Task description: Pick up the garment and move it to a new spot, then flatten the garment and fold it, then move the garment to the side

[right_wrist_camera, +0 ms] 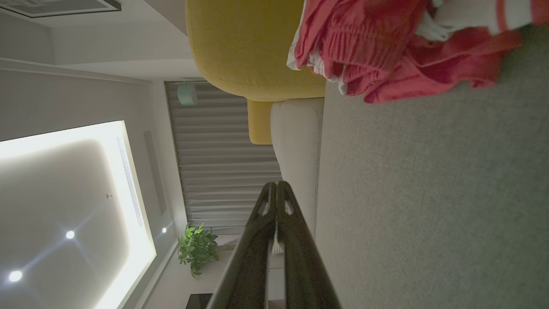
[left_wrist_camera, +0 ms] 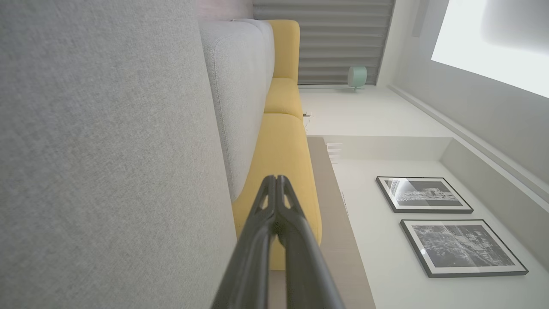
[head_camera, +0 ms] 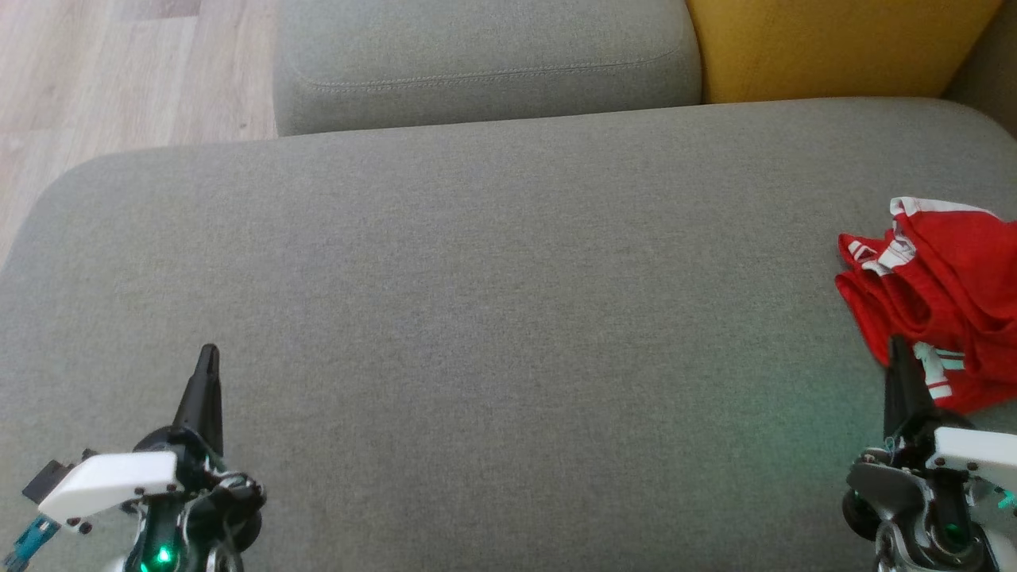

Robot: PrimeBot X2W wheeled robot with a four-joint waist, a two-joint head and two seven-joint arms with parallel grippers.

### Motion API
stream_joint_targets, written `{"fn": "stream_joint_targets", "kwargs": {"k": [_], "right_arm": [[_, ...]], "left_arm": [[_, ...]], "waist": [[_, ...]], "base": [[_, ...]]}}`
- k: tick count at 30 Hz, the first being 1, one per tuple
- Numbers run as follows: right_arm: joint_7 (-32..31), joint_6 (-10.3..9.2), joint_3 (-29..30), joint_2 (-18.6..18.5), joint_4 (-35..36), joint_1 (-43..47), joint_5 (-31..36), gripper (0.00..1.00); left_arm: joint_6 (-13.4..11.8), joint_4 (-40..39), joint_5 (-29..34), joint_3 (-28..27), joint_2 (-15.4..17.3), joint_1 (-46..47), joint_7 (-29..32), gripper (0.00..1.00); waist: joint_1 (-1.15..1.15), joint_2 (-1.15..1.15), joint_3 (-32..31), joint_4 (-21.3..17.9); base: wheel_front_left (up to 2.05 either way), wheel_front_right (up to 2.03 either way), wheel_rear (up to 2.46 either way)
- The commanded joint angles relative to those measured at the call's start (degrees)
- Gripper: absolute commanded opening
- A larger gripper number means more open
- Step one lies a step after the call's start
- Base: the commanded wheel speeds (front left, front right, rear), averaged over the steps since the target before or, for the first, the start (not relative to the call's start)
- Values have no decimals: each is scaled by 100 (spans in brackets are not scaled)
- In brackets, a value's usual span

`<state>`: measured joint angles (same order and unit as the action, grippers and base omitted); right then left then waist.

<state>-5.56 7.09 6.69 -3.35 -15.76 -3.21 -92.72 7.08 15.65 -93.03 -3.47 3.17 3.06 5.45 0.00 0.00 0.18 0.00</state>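
While left claw [head_camera: 209,353] and right claw [head_camera: 899,346] are both pinched closed on nothing, the red garment [head_camera: 945,294] lies crumpled at three o'clock on the grey sofa cushion [head_camera: 477,318], its heap running roughly twelve-to-six.

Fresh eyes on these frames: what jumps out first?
A crumpled red garment with white stripes lies at the right edge of the grey sofa seat, just past the right gripper. A yellow cushion stands behind it at top right. Both grippers are shut; the left gripper is at lower left.
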Motion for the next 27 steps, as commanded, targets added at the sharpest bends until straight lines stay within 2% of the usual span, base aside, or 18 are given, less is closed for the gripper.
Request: {"fn": "stream_joint_targets", "kwargs": {"k": [1, 27], "right_arm": [[-29, 40, -96, -12, 178, -290, -10, 0], [-50, 40, -70, 6, 176, -293, 12, 0]], "left_arm": [[41, -163, 12, -216, 37, 305, 32, 0], [41, -162, 36, -245, 17, 308, 55, 0]], "waist": [[0, 0, 0, 0], [0, 0, 0, 0]], "base": [[0, 0, 0], [0, 0, 0]]}}
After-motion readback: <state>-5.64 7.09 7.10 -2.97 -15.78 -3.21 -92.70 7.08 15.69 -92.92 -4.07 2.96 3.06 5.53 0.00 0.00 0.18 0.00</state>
